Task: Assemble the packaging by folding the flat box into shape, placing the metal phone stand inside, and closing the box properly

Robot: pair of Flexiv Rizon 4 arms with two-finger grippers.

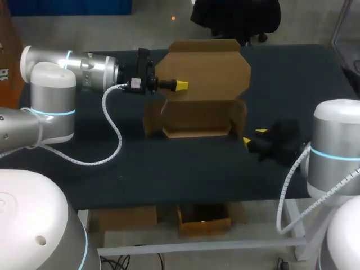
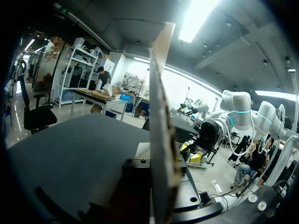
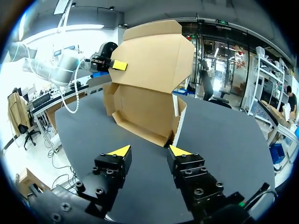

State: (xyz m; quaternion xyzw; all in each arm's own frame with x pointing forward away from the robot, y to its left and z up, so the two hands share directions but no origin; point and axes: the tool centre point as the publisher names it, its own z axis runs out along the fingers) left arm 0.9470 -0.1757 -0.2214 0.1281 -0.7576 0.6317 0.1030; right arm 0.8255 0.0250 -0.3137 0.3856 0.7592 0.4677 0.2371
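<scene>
A brown cardboard box stands half folded in the middle of the table, its tray walls up and its wide lid raised upright behind. My left gripper is shut on the lid's left edge, one yellow tip on the front face. In the left wrist view the lid runs edge-on between its fingers. My right gripper stands open just off the tray's right front corner. Seen from the right wrist, that gripper has nothing between its tips, with the box corner a little ahead and the left gripper on the lid.
The dark table top spreads around the box to the front and both sides. The left arm's white cable loops above the table at the left. The table's front edge runs some way nearer me than my right gripper.
</scene>
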